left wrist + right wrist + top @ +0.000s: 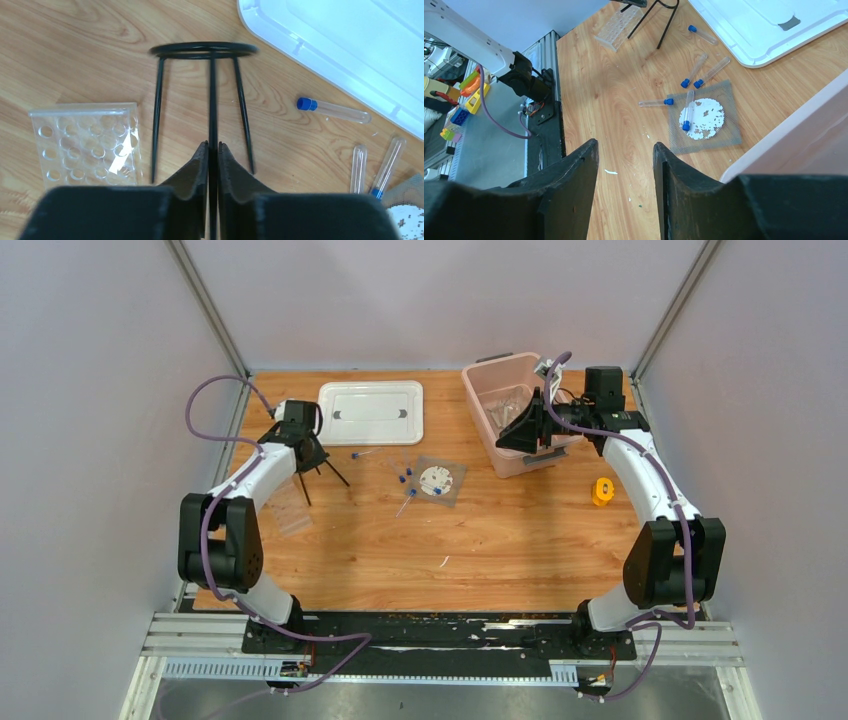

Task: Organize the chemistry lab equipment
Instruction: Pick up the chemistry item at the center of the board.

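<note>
My left gripper [212, 146] is shut on the middle leg of the black wire ring tripod [204, 49], which lies tilted over the table at the left [337, 475]. The clear tube rack [85, 145] lies just left of it. Several blue-capped tubes [332, 109] lie to the right, by a grey mesh square with a white disc [438, 480]. My right gripper [625, 147] is open and empty, over the pink bin [482, 390]. Its view shows the tubes [696, 70] and the mesh [724, 135]. I see no small triangle.
The bin's white lid [370, 412] lies at the back, between the tripod and the bin. A small yellow object [601, 491] sits right of the bin. The pink bin's wall [794, 145] fills the right of the right wrist view. White specks dot the wood.
</note>
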Robot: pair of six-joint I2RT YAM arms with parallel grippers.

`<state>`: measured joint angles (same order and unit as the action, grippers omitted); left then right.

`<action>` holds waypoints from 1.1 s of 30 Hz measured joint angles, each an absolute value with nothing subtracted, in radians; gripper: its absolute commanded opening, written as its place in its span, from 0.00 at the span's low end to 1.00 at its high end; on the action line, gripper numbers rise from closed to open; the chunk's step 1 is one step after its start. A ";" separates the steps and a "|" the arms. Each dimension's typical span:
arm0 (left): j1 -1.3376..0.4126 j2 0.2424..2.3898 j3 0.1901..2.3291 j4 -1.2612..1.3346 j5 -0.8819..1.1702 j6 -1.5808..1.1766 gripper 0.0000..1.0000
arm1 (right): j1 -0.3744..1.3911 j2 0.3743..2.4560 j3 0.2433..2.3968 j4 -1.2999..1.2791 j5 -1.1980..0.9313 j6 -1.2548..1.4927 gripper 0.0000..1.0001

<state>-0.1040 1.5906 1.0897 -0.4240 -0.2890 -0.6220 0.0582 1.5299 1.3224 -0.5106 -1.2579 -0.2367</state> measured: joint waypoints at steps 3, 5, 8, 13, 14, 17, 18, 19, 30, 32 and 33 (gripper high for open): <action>-0.100 1.591 1.090 -0.416 -0.270 -0.618 0.00 | 0.058 1.530 1.322 -0.511 -1.258 -0.237 0.45; -0.098 1.590 1.090 -0.413 -0.261 -0.615 0.00 | 0.058 1.530 1.322 -0.511 -1.258 -0.237 0.45; -0.097 1.583 1.088 -0.411 -0.249 -0.615 0.00 | 0.059 1.530 1.322 -0.511 -1.258 -0.237 0.45; -0.097 1.512 1.060 -0.391 -0.218 -0.604 0.00 | 0.059 1.530 1.322 -0.511 -1.258 -0.237 0.45; -0.097 1.490 1.050 -0.384 -0.208 -0.601 0.00 | 0.059 1.530 1.322 -0.511 -1.258 -0.237 0.45; -0.096 1.401 1.010 -0.347 -0.150 -0.579 0.00 | 0.063 1.530 1.322 -0.513 -1.258 -0.239 0.47; -0.096 1.375 0.999 -0.335 -0.128 -0.570 0.00 | 0.065 1.530 1.322 -0.513 -1.258 -0.241 0.47; -0.096 1.355 0.990 -0.321 -0.103 -0.562 0.00 | 0.068 1.530 1.322 -0.514 -1.257 -0.244 0.48; -0.100 1.207 0.773 0.073 0.379 -0.581 0.00 | 0.135 1.529 1.281 -0.477 -1.234 -0.262 0.52; -0.112 1.207 0.742 0.180 0.448 -0.622 0.00 | 0.151 1.525 1.250 -0.443 -1.221 -0.248 0.54; -0.124 1.207 0.727 0.239 0.479 -0.645 0.00 | 0.158 1.522 1.235 -0.423 -1.218 -0.236 0.55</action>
<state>-0.1238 1.2072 0.7273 0.2386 0.4793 -0.6445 0.1581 1.5223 1.2350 -0.4232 -1.2179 -0.2356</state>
